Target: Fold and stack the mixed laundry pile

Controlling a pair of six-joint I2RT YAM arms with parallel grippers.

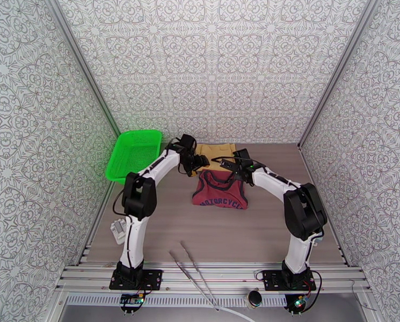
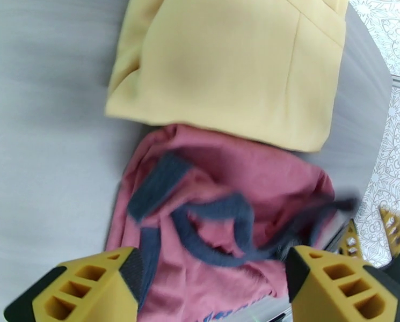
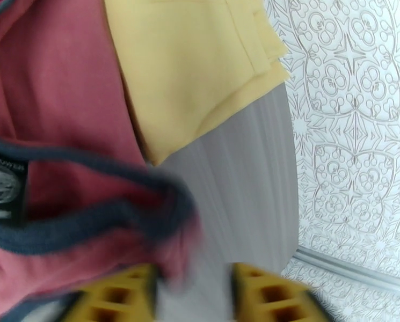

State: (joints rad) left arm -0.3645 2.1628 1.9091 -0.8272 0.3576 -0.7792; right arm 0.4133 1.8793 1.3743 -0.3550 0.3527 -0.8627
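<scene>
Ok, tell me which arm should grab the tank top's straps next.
Left, probably. The left hand, open, sits squarely over the navy straps of the maroon tank top; the right hand, also open, hangs at its edge, half over table.

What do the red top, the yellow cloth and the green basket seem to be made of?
Maroon tank top: soft matte knit, probably cotton jersey; it wrinkles limply, with navy trim. Tan cloth: smoother matte fabric, possibly woven, with stitched seams. Green basket: bright, rigid-looking plastic mesh.

Lab robot cell: left arm (image 1: 140, 194) and right arm (image 1: 304, 210) bolted to aluminium rail (image 1: 237, 280), grey table (image 1: 216, 232) boxed in by 3 patterned backdrop walls (image 1: 216, 65), metal frame posts (image 1: 87, 76).
</scene>
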